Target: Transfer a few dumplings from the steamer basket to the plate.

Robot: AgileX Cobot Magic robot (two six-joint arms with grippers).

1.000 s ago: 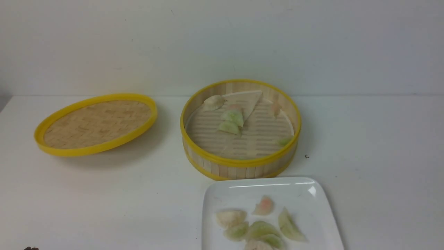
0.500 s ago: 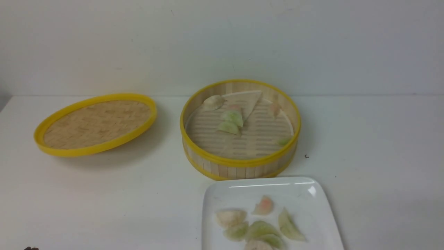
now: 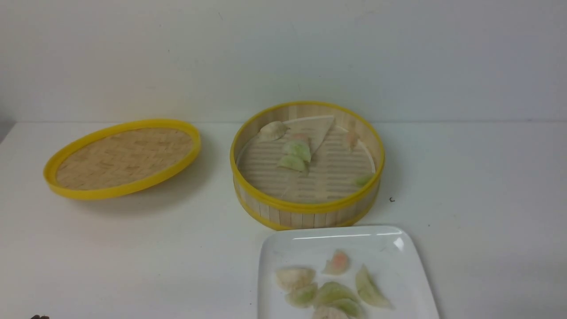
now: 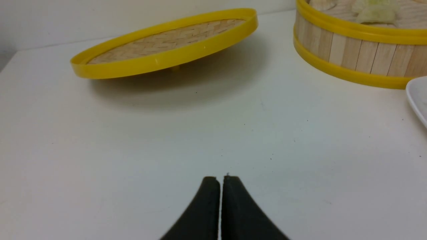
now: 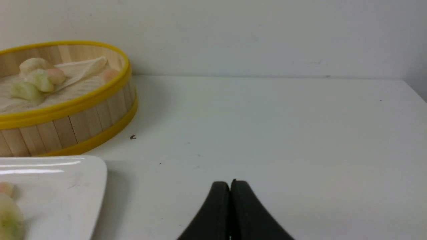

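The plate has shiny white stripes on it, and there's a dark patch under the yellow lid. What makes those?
Front view: the stripes on the plate are glare from overhead light on its glossy rim. Left wrist view: the lid sits tilted, so it throws a soft shadow on the table beneath. Right wrist view: the same glare streaks the plate's edge, and the dumplings in the steamer basket look slightly soft.

steamer basket (image 5: 66, 126), plate (image 5: 80, 180), closed tool (image 5: 230, 186)

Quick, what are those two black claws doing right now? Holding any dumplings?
Left gripper: shut, holding nothing.
Right gripper: shut, holding nothing.
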